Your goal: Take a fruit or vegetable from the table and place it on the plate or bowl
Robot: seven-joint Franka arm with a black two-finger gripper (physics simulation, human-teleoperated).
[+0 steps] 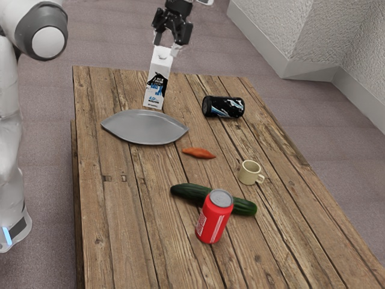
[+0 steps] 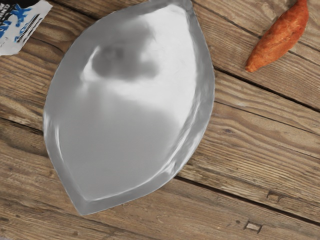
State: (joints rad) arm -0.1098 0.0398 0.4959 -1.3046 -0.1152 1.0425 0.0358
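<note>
with your gripper [image 1: 168, 47] apart and empty above the plate [image 1: 144, 127], swing to the sweet potato [image 1: 198, 153] and straddle its middle.

Weathered plank worktop [image 1: 289, 198], knotty and brown, on mauve-grey carpeted floor [image 1: 108, 36]. At the exterior view's upper right, white rough-textured walls [image 1: 313, 27] meeting at a corner, pale skirting [image 1: 258, 37] along the base.

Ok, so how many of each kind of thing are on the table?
Vegetables: 2 (cucumber, orange sweet potato)
Cans: 2 (red can, black can)
Milk carton: 1
Mug: 1
Plate: 1
Total: 7
</note>
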